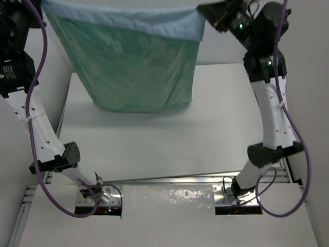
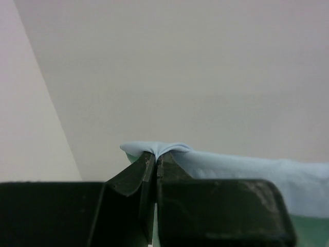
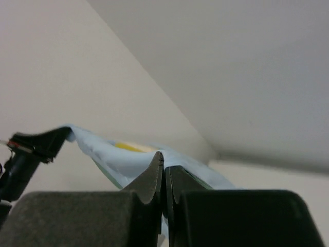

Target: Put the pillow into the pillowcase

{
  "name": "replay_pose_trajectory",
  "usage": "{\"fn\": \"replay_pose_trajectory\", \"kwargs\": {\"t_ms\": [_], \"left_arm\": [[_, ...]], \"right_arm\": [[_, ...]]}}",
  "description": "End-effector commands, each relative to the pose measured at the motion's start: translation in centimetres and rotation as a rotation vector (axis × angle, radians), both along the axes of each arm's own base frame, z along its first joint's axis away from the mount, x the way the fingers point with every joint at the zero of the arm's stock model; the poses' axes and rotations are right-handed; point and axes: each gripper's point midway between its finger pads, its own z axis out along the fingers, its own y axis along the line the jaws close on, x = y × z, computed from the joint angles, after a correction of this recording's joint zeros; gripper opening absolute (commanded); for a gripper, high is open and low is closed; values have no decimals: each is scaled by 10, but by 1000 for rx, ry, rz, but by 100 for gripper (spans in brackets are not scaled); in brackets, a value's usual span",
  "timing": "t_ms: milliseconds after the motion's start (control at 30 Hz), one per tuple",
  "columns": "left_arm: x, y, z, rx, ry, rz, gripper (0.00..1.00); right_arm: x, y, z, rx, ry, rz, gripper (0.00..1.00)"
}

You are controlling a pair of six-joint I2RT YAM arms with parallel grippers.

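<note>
Overhead view from behind; both wrist views close along pillowcase (image 2: 247,170) edge

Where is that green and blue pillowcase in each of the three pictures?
Top external: the pillowcase hangs spread across the top centre.
Left wrist: lower right, running from the left gripper to the right edge.
Right wrist: lower left of centre, pinched by the right gripper.
Shared landmark: its light blue hem, which shows in all three views.
</note>
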Motion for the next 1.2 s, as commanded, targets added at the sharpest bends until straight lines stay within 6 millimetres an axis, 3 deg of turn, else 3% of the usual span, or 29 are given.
{"fn": "replay_pose_trajectory", "kwargs": {"t_ms": [0,33,67,100,133,167,200,233,267,300,367,400,433,500,533,600,633,700,767,800,833,867,933,967,1000,1033,1067,1133,1167], "left_arm": [[-47,15,101,27,-369,136,0],[-36,18,85,4,-313,132,0],[-39,14,74,-10,-275,121,0],[-6,22,25,-48,-139,100,0],[-2,26,16,-65,-126,117,0],[1,44,16,-89,-143,197,0],[-27,43,63,-53,-269,234,0],[-40,47,88,-32,-344,268,0],[-43,53,102,-15,-397,296,0],[-72,49,134,10,-526,330,0],[-99,45,150,6,-593,355,0],[-89,46,140,0,-544,343,0],[-81,44,128,0,-492,321,0],[-34,57,75,-47,-343,304,0],[-35,64,75,-62,-358,339,0],[-61,69,109,-51,-459,402,0],[-62,74,118,-43,-490,429,0],[-96,74,146,-26,-616,490,0],[-98,74,142,1,-587,505,0],[-98,71,136,4,-555,496,0],[-86,72,120,6,-492,479,0],[-55,84,85,-18,-389,480,0],[-46,92,74,-35,-367,502,0],[-67,86,101,-28,-442,509,0],[-65,89,108,-23,-463,520,0],[-96,82,137,-20,-575,541,0],[-109,80,147,-24,-622,549,0],[-123,76,157,-7,-662,558,0],[-114,78,150,-3,-628,554,0]], "right_arm": [[-23,-29,115,47,-351,-130,0],[-9,-25,93,21,-288,-129,0],[-31,-28,90,10,-283,-117,0],[-33,-28,82,37,-312,-113,0],[5,-25,-3,26,-137,-148,0],[-7,-33,10,69,-175,-167,0],[-6,-38,24,40,-218,-197,0],[-42,-51,99,51,-349,-232,0],[-48,-53,126,47,-410,-244,0],[-30,-49,132,44,-429,-250,0],[-81,-63,171,79,-537,-262,0],[-43,-52,114,22,-407,-250,0],[-37,-51,83,17,-363,-247,0],[-36,-63,45,90,-308,-302,0],[-24,-62,30,64,-251,-312,0],[-21,-54,49,-3,-262,-278,0],[-30,-50,100,32,-372,-258,0],[-55,-55,149,84,-483,-251,0],[-62,-58,153,91,-503,-256,0],[-29,-50,102,49,-388,-255,0],[-55,-60,100,71,-408,-270,0],[-48,-62,81,83,-382,-293,0],[-19,-66,47,41,-292,-348,0],[-15,-66,51,-7,-296,-362,0],[-44,-71,109,27,-426,-353,0],[-34,-66,119,34,-450,-343,0],[-64,-72,158,82,-549,-341,0],[-68,-71,162,91,-562,-326,0],[-61,-67,136,65,-502,-315,0]]}}
